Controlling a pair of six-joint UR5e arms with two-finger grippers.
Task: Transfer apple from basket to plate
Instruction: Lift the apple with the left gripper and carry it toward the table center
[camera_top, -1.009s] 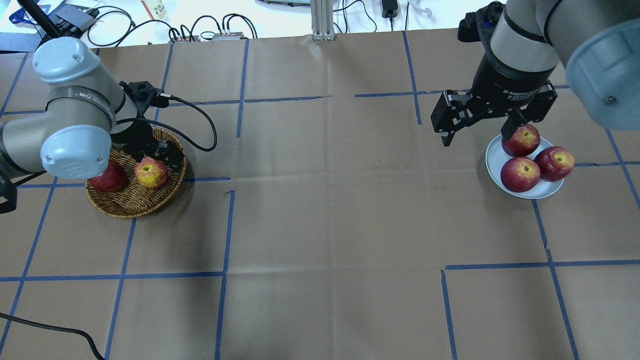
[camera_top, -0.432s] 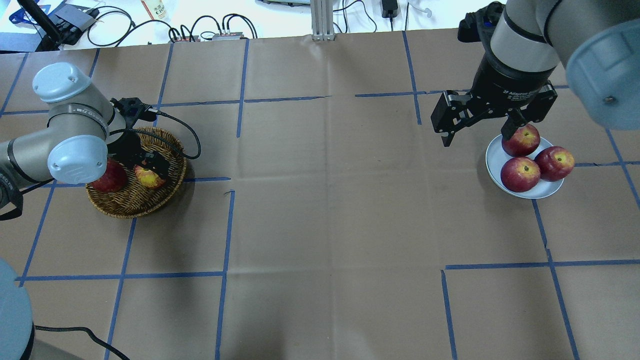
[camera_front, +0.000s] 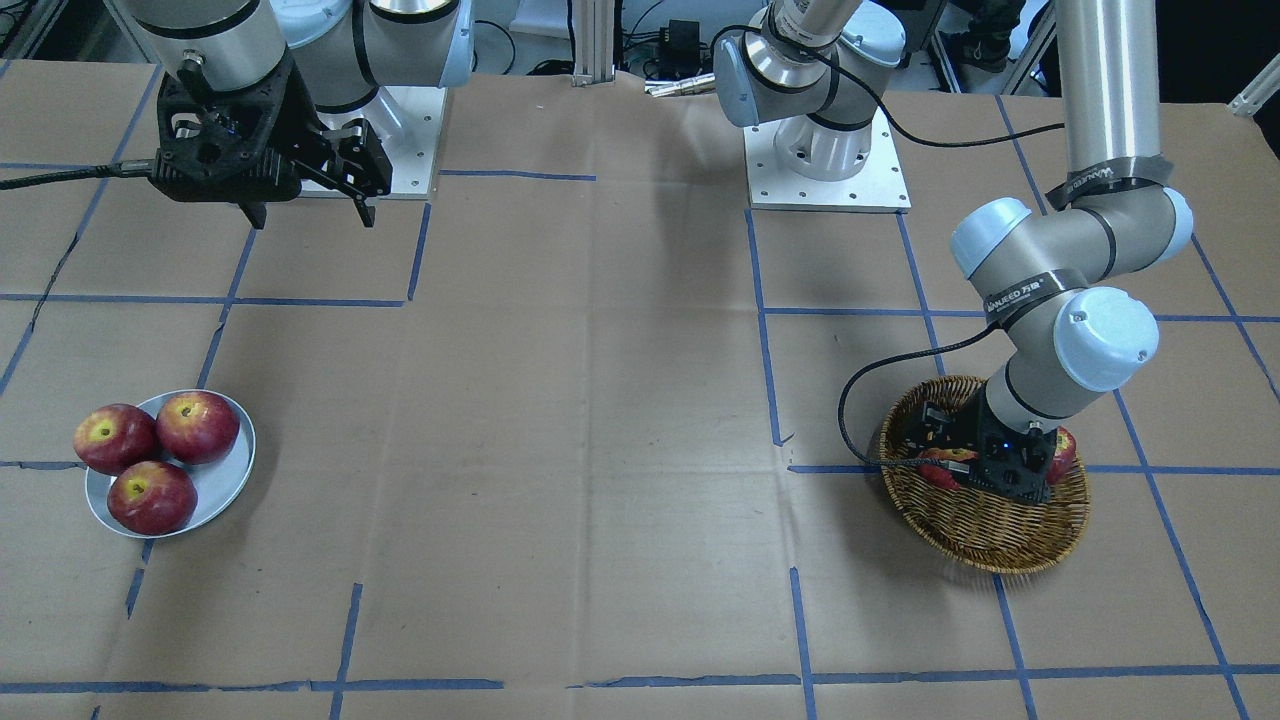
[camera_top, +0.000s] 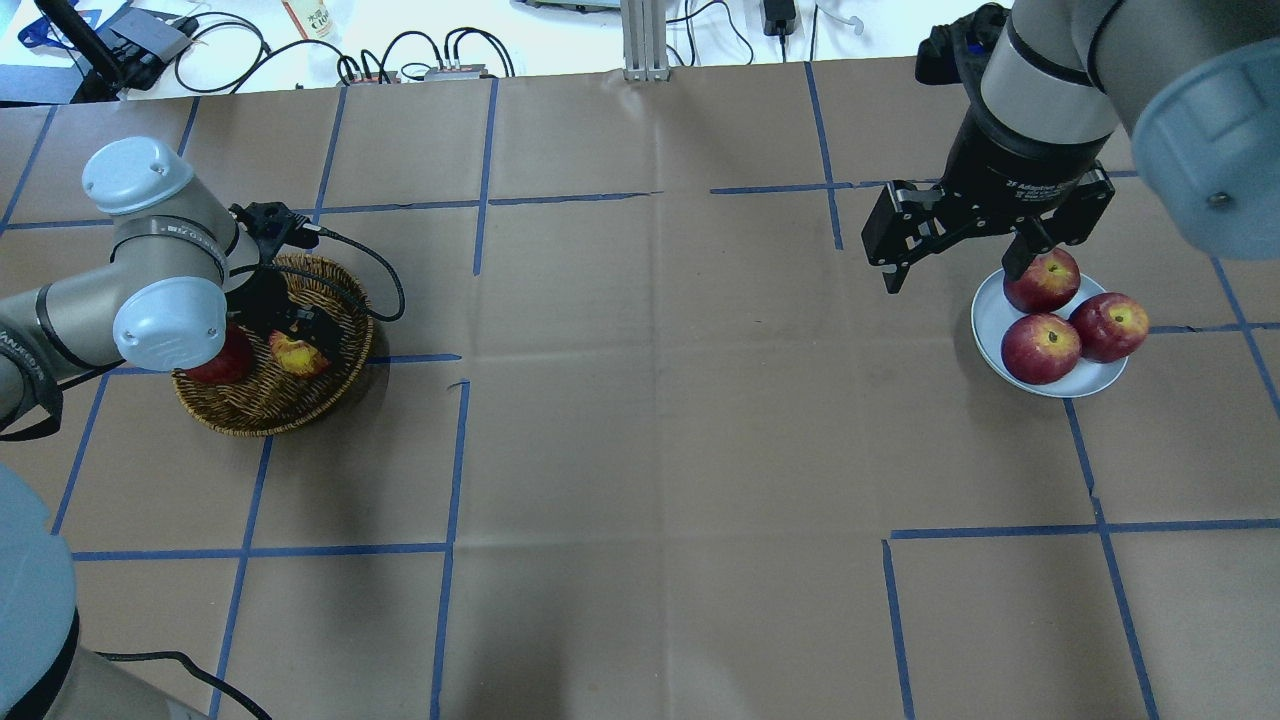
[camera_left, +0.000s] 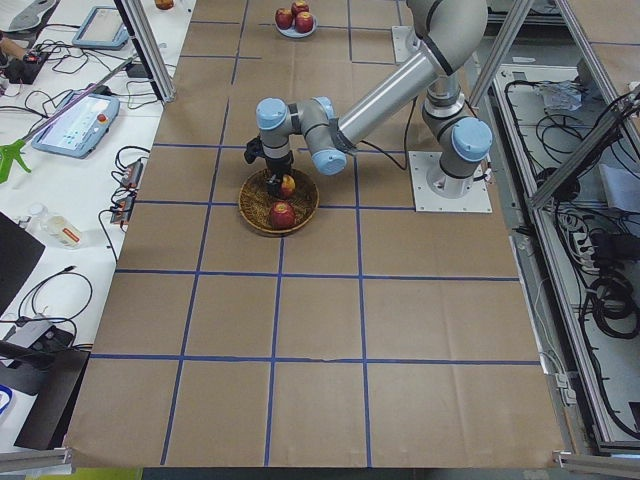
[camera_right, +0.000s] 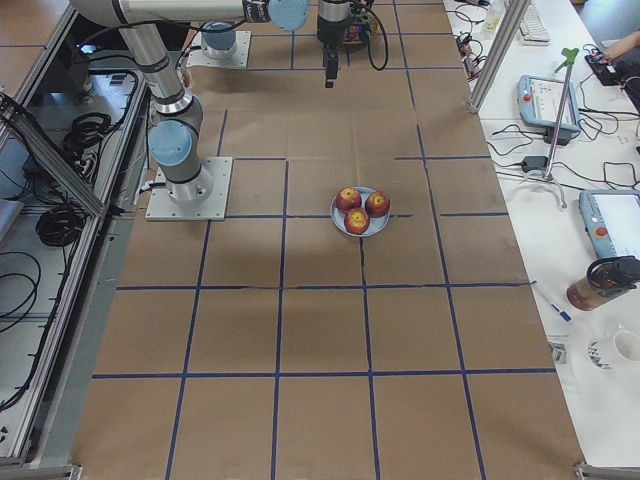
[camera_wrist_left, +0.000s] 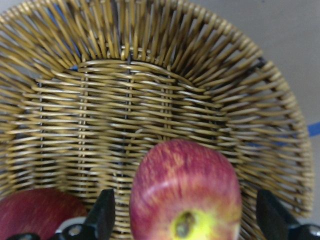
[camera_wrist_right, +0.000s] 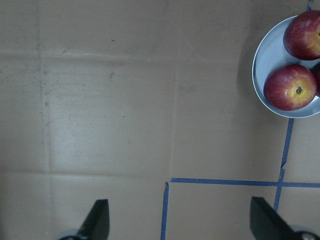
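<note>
The streaky red-yellow apple lies in the wicker basket at the table's left, and also shows in the overhead view. My left gripper is down in the basket, open, with a finger on each side of the apple and a small gap on both sides. It also shows in the front view. The pale plate at the right holds three dark red apples. My right gripper is open and empty, hovering beside the plate's left rim.
A darker red apple lies in the basket to the left of the streaky one. The left arm's cable loops over the basket's far rim. Blue tape lines cross the brown paper table top.
My left arm has dropped lower into the basket and its open gripper has come down around the streaky apple. The right arm has not moved.
</note>
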